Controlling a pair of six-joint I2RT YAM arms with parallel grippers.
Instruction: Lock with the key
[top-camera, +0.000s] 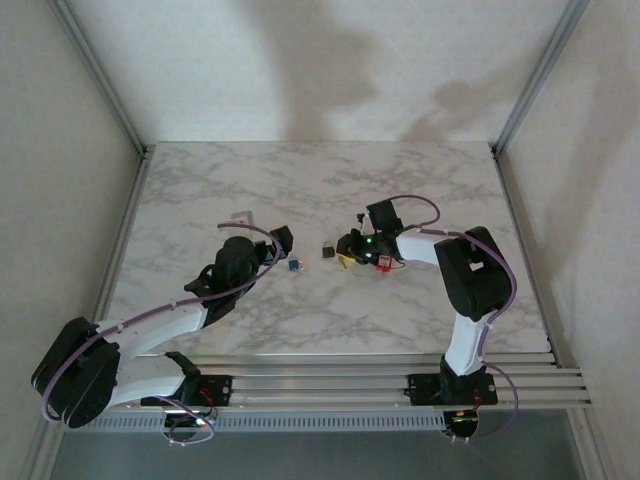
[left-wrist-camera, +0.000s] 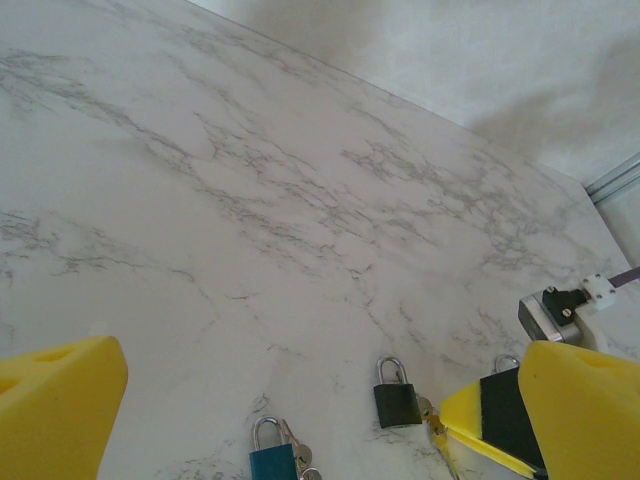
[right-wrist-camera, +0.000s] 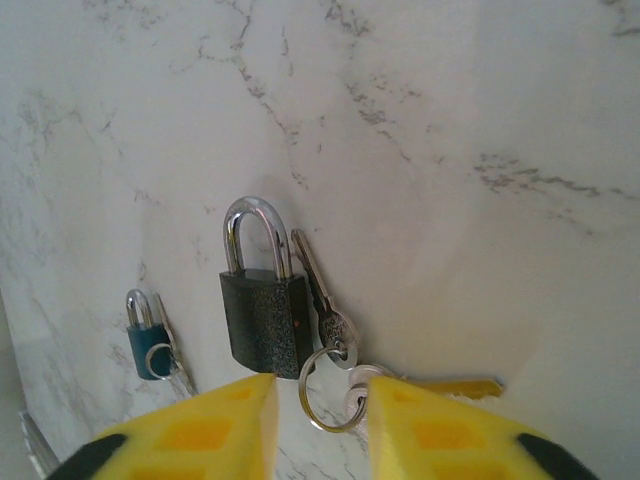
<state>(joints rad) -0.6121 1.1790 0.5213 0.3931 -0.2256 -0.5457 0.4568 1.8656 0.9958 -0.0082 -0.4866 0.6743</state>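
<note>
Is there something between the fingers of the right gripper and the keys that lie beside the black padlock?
Nothing visible does. The silver key lies on the bare table beside the black padlock, its head just ahead of the parted fingers of the right gripper.

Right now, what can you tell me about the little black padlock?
The black padlock has a dark, grainy, squarish body and a shiny silver shackle that looks pushed in. It lies flat on the marble table. A silver key on a ring lies along its side, seemingly touching it. The right gripper has its yellow jaws just beside the padlock's base, apart, not holding it.
</note>
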